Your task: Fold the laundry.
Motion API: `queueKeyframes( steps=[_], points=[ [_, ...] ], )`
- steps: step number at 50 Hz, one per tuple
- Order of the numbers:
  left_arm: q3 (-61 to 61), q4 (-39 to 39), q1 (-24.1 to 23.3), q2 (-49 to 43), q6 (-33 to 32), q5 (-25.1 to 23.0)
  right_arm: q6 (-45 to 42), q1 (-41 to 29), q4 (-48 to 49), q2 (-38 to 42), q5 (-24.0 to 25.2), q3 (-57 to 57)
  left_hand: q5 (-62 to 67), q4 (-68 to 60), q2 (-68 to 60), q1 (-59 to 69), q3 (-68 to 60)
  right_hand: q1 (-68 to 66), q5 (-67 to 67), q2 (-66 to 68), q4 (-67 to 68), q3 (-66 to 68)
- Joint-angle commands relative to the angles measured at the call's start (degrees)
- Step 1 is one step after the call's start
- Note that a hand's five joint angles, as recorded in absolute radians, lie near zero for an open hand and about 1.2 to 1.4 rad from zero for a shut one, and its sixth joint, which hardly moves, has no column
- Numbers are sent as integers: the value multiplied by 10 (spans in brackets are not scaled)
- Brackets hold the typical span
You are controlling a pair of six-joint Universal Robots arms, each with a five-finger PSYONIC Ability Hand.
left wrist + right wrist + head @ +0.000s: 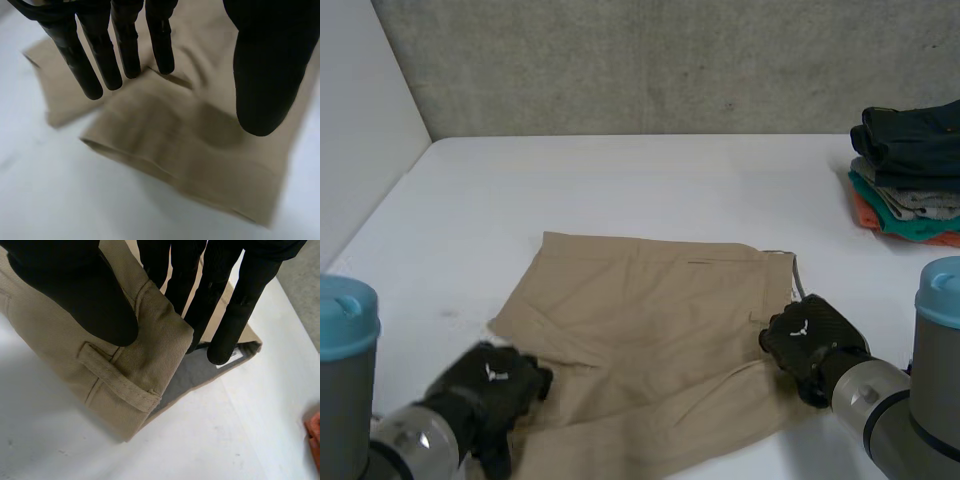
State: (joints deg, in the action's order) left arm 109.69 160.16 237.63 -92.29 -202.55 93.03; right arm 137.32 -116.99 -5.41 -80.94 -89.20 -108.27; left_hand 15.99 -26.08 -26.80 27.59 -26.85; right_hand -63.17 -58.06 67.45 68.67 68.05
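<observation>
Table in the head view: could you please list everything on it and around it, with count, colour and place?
beige shorts: one, beige, lying flat on the near half of the table.
stack of folded clothes: one, dark blue, grey, teal and orange layers, at the far right of the table.
table: one, white, under everything.
wall: one, grey, behind the table.
left hand: one, black, fingers straight, over a leg hem of the shorts.
right hand: one, black, pinching the waistband between thumb and fingers.
</observation>
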Motion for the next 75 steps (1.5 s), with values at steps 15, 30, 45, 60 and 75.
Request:
queueKeyframes(
  steps=[15,30,45,60,75],
  points=[
    [-105,65,-2,-126,-19,-14,6,19,9,-23,1,39,540,-539,-532,524,-531,-168,-119,125,113,119],
    [-365,389,19,-345,-216,22,24,10,155,206,-47,266,540,-539,-532,524,-531,-168,-119,125,113,119],
    [-420,502,15,-447,-198,26,53,11,267,355,-87,384,-160,161,168,-176,169,532,581,-575,-587,-581],
    [-201,507,8,-236,-121,20,173,107,48,159,64,138,-160,161,168,-176,169,487,536,-530,-542,-536],
    [-177,506,-6,-221,-108,24,137,158,191,159,22,96,-160,161,168,-176,169,-168,-119,125,113,119]
  ],
)
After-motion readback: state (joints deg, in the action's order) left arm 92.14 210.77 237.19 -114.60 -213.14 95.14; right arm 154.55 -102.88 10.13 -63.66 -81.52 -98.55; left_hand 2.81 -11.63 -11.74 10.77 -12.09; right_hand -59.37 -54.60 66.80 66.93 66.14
